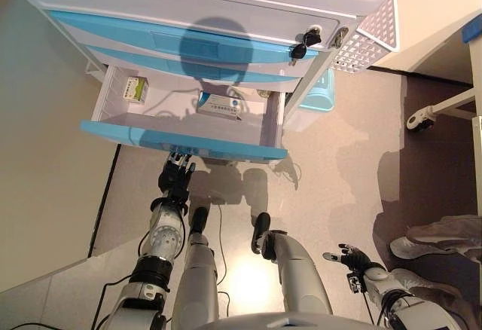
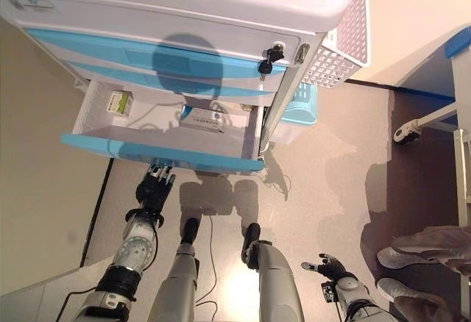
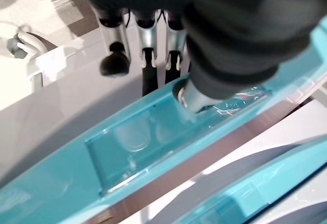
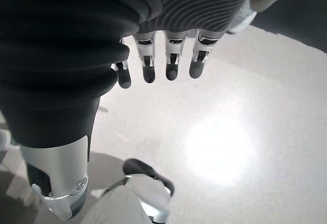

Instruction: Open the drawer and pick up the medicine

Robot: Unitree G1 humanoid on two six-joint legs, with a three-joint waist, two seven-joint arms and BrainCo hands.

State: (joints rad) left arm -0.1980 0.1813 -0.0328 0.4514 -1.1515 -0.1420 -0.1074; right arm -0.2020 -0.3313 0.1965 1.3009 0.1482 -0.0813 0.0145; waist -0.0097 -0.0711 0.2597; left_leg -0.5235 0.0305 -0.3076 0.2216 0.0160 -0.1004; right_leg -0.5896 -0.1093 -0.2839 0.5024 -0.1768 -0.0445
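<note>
The lowest drawer (image 1: 181,140) of a white cabinet with blue fronts stands pulled out. Inside lie two medicine boxes: a green-and-white box (image 1: 135,89) at the back left and a blue-and-white box (image 1: 220,105) near the middle. My left hand (image 1: 175,175) is at the drawer's blue front from below. In the left wrist view its thumb (image 3: 191,96) presses into the handle recess (image 3: 153,142) while its fingers (image 3: 145,60) reach behind the front edge. My right hand (image 1: 352,258) hangs low at the right over the floor, its fingers (image 4: 171,65) straight, holding nothing.
Two closed blue drawers (image 1: 173,44) sit above the open one, with keys (image 1: 305,44) hanging in a lock. A white perforated basket (image 1: 373,36) hangs on the cabinet's right side, a light blue bin (image 1: 320,93) below it. A person's shoes (image 1: 437,239) and a castor (image 1: 418,121) are at the right.
</note>
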